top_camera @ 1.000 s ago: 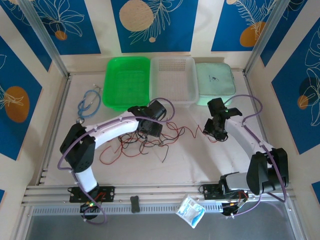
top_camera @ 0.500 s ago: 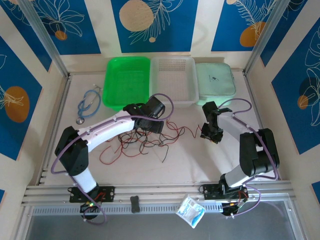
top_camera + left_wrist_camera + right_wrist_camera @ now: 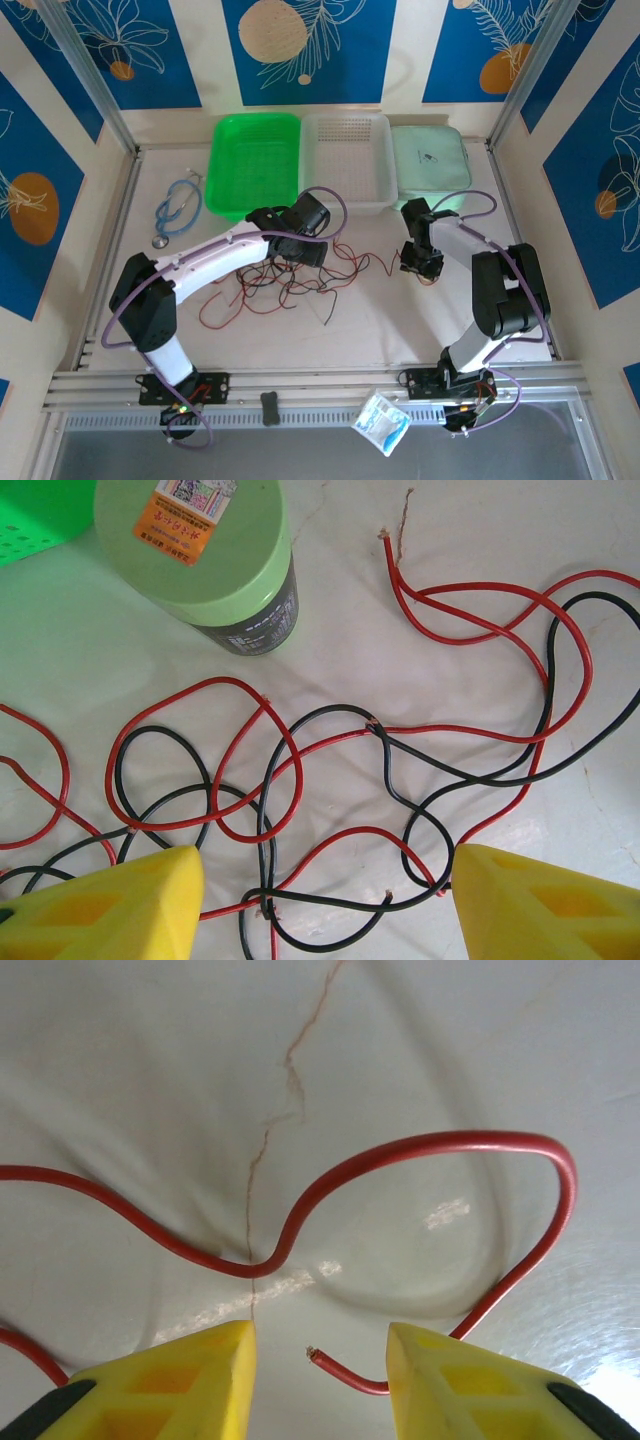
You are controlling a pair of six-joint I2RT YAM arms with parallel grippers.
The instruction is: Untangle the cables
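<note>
Barely started tbh: the cables (image 3: 285,285) are one red-and-black knot in the middle of the bench (image 3: 400,325), a bit toward 9 o'clock. Left claw (image 3: 325,880) hangs open over it, holding nothing. Right claw (image 3: 320,1345) is open around a loose red end (image 3: 345,1372) trailing toward 3 o'clock, not pinching it yet.

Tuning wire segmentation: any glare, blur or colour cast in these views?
Right wrist: specular patches on the table beside the red cable, cable itself sharp. Left wrist: cables crisp, green cast on the table near the basket. Top external: even light, no blur.
</note>
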